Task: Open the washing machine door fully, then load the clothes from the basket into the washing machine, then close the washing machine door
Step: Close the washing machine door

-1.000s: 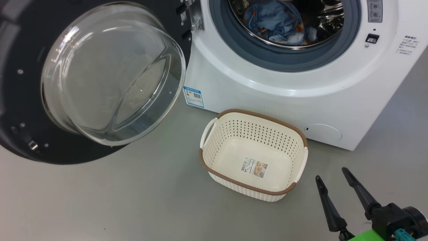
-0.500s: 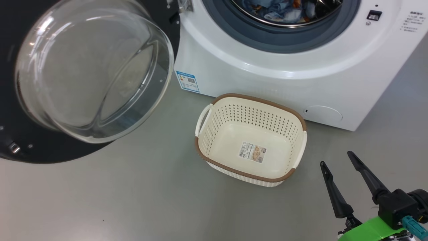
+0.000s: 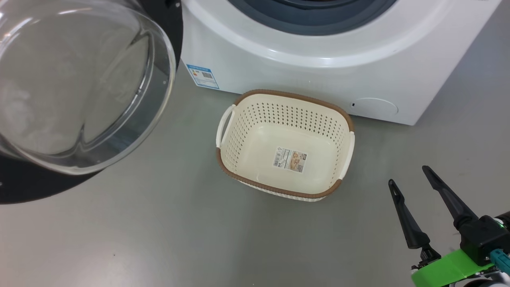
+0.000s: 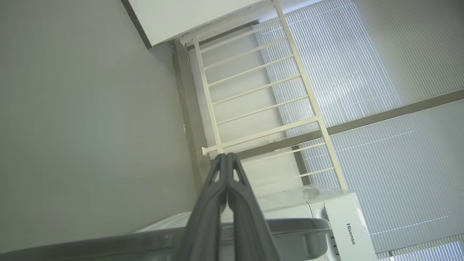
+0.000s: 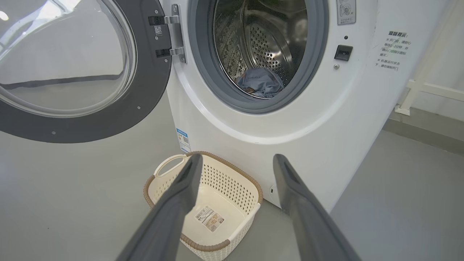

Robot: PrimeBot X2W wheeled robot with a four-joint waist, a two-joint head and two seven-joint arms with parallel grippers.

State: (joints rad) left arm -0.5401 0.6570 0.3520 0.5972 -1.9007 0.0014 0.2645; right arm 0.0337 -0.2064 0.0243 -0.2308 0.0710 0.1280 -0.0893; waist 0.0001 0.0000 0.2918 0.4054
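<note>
The washing machine (image 3: 303, 67) stands at the top of the head view, and the washing machine door (image 3: 75, 83) hangs swung wide open at the left, glass bowl facing me. On the floor before the machine sits the basket (image 3: 293, 95) with nothing but its label inside. My right gripper (image 3: 409, 175) hovers open and empty, right of the basket. In the right wrist view the right gripper (image 5: 237, 157) points over the basket (image 5: 232, 183) toward the machine (image 5: 326, 119); the clothes (image 5: 262, 82) lie in the drum beside the open door (image 5: 145, 90). My left gripper (image 4: 226, 155) is shut on nothing.
Grey floor spreads around the basket. A blue label sticker (image 3: 203, 76) and a round filter cover (image 3: 376, 107) mark the machine's lower front. A white rail (image 5: 427, 90) runs right of the machine. The left wrist view faces a white railing (image 4: 253, 90) and window blinds.
The head camera has tilted down: machine, door and basket slid up and left in the picture, and the drum left it. The right gripper stays open.
</note>
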